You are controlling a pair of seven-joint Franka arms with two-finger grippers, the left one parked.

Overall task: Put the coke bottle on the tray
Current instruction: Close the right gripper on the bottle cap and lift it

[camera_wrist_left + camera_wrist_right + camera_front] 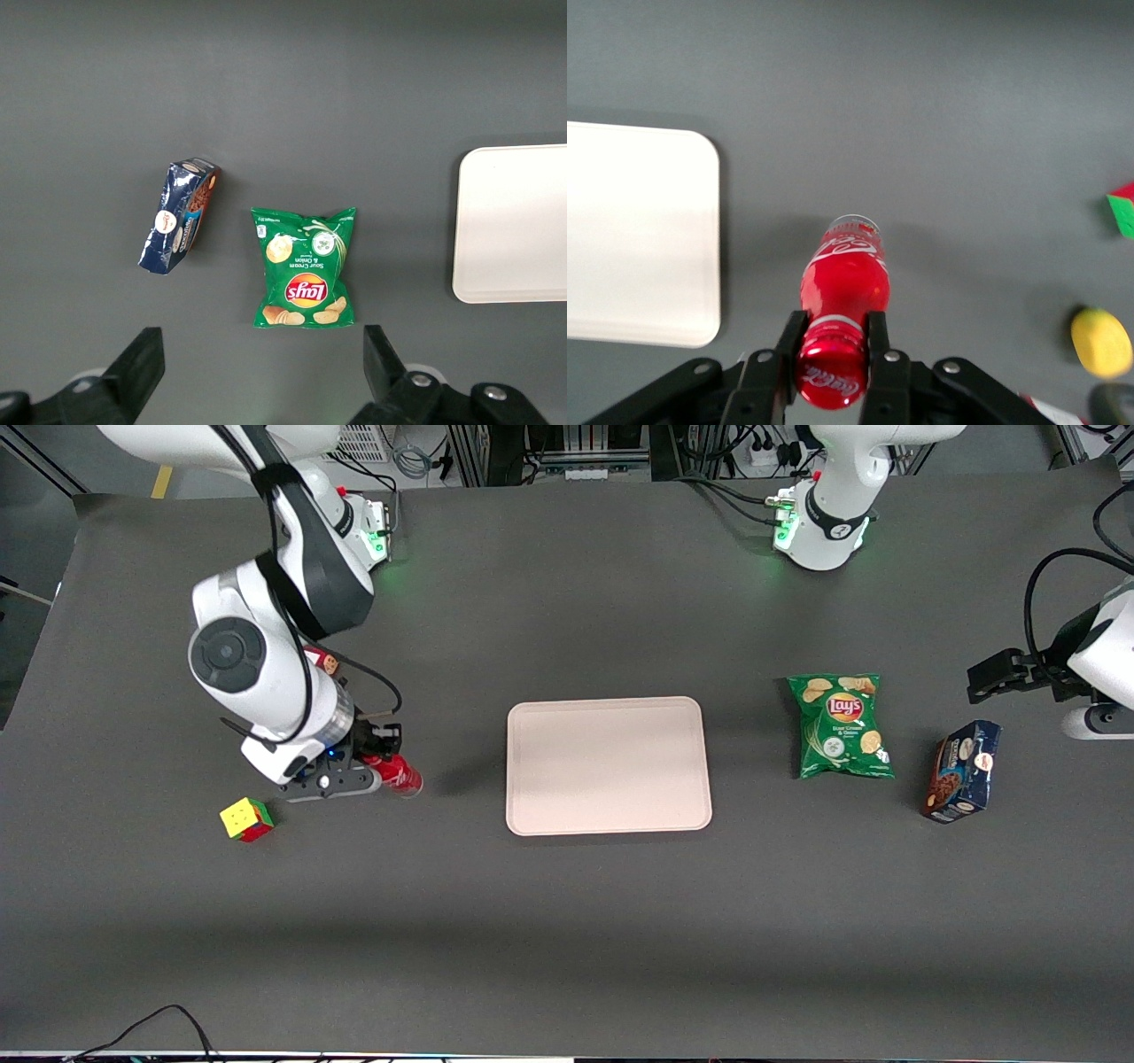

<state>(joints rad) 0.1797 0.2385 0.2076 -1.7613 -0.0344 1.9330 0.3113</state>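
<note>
- Your gripper (833, 350) is clamped on the bottle (843, 292) at its neck, just under the cap.
- The bottle hangs above the table (567, 921).
- The tray (608, 765) lies beside your gripper, toward the parked arm's end.

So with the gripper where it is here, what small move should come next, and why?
Probably carry the coke bottle sideways toward the tray. The gripper is shut on the bottle's neck just below the cap, and the bottle hangs beside the tray, not over it. The tray holds nothing, so any spot on it would do.
</note>
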